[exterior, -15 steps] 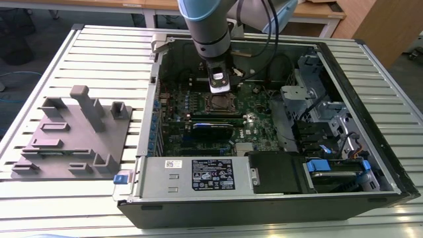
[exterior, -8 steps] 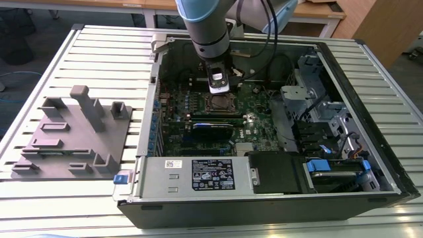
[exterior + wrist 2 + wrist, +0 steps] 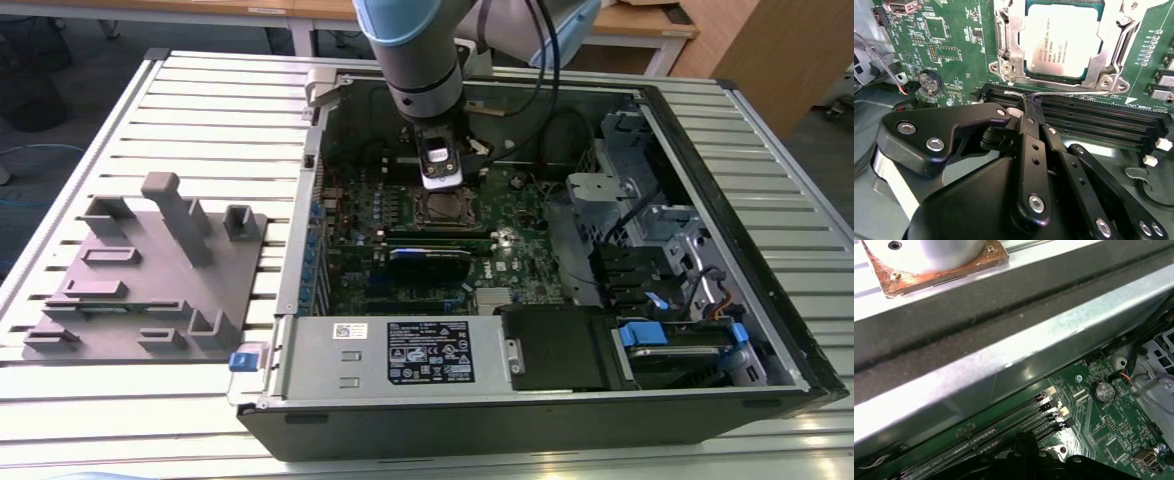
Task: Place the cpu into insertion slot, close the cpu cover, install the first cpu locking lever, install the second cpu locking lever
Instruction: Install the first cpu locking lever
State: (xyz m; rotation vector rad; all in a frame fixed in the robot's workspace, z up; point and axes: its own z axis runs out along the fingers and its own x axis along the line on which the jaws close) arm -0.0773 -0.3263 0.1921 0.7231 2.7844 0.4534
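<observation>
Gripper at the lever, cpu seated under its cover

In the second wrist view the gripper [image 3: 1026, 107] has its fingers drawn together, tips on the thin wire lever [image 3: 1064, 93] that runs along the near edge of the socket; whether they pinch the wire or only press on it I cannot tell. Just beyond the tips the cpu [image 3: 1061, 37] lies flat in the slot [image 3: 1054, 76], and the cover [image 3: 1010, 47] frames its edges. To do this step well, I judge the tips should stay square on the wire and sweep it along its arc towards its catch, without scraping the memory slots [image 3: 1089, 122] beneath. The socket's far side is cut off, so the other lever is unseen. In the exterior view the arm [image 3: 424, 70] hides the fingertips.
</observation>
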